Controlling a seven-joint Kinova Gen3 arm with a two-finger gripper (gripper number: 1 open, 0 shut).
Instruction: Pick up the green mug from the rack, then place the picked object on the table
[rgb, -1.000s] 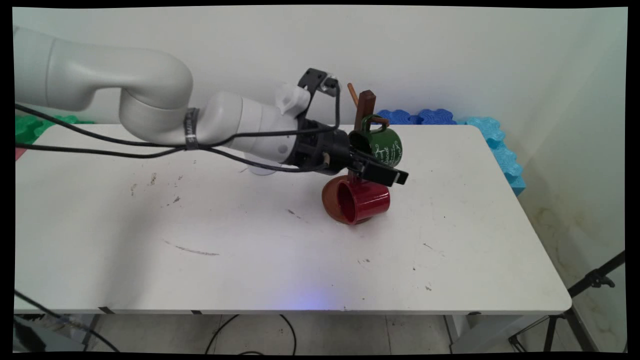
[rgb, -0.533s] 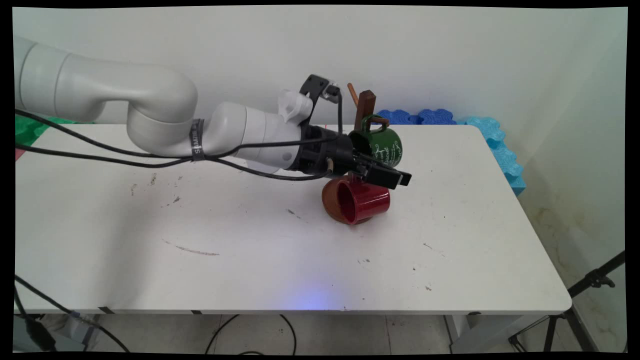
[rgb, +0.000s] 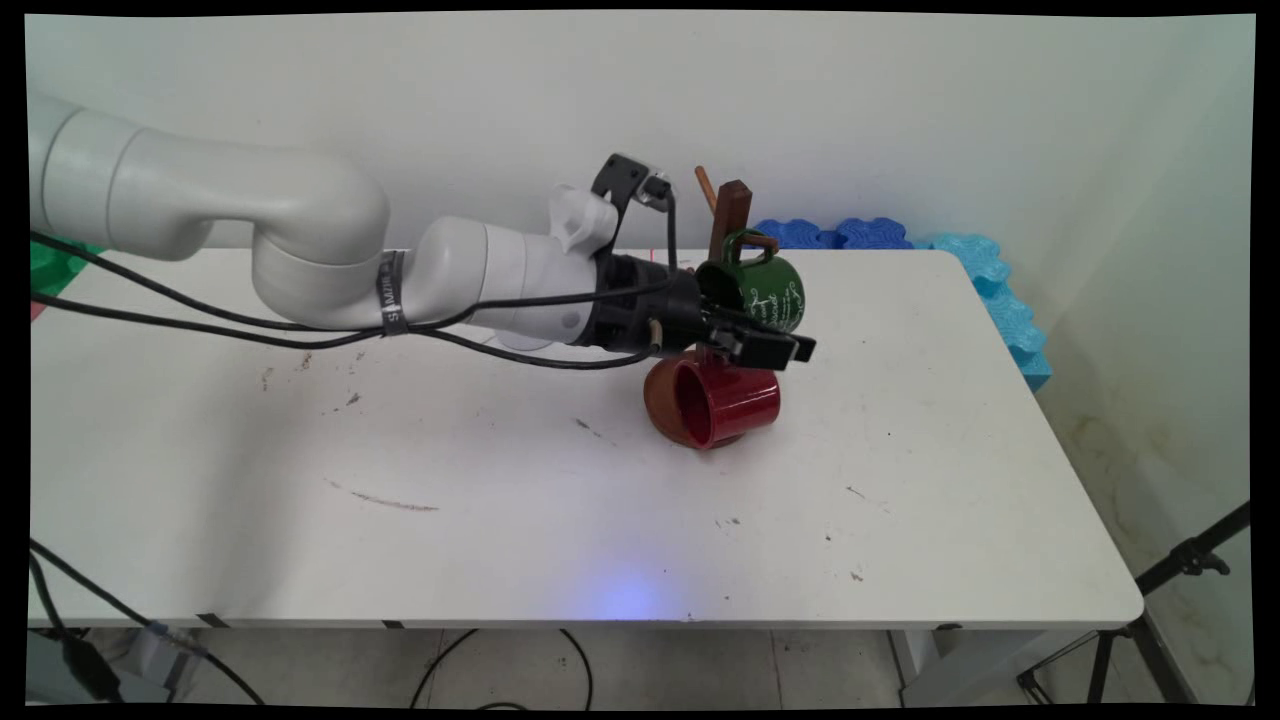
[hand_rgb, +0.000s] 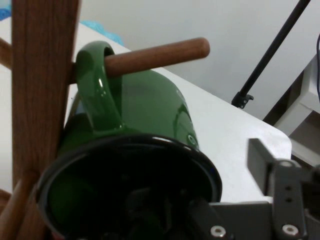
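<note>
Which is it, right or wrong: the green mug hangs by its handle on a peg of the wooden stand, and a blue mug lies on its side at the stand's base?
Wrong in one respect: the mug lying on its side is the red mug, not a blue one, as the main view shows. The green mug does hang by its handle on a peg of the wooden stand.
</note>
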